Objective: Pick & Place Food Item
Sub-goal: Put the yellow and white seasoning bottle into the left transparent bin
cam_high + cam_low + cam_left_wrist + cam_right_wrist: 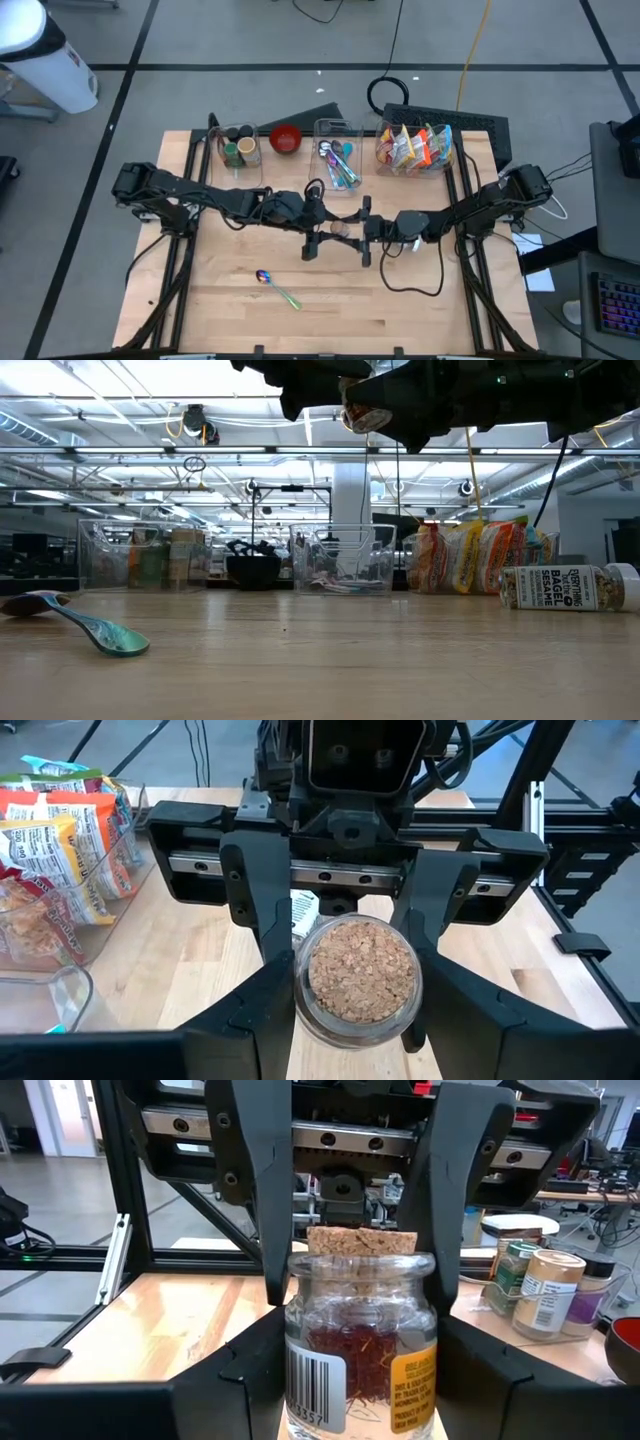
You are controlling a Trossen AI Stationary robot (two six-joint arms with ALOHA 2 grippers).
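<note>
A small glass jar (338,228) of red threads with a cork stopper and a yellow label hangs in mid-air over the table's middle. My left gripper (325,226) reaches it from the left and my right gripper (356,229) from the right. Both are shut on it, fingertips facing each other. The left wrist view looks down on the cork (362,970). The right wrist view shows the jar (362,1350) upright from the side. In the low view the jar (364,412) sits high up between the dark grippers. My left gripper pinches the jar's upper part, at the shoulder below the cork (300,1275), between its two fingers (262,1210). The fingers come about level from the table's left. The jar stands upright, lifted clear of the table. My right gripper pinches the jar's glass body (300,1370), lower down than the other pair, between its two fingers (235,1375). The fingers come about level from the table's right. The jar stays upright between both grips, well above the wood.
A shiny spoon (277,287) lies near the front left. Along the far edge stand a bin of spice jars (240,148), a red bowl (286,139), a bin of utensils (338,162) and a bin of snack packets (415,150). A seasoning bottle (565,588) lies on its side.
</note>
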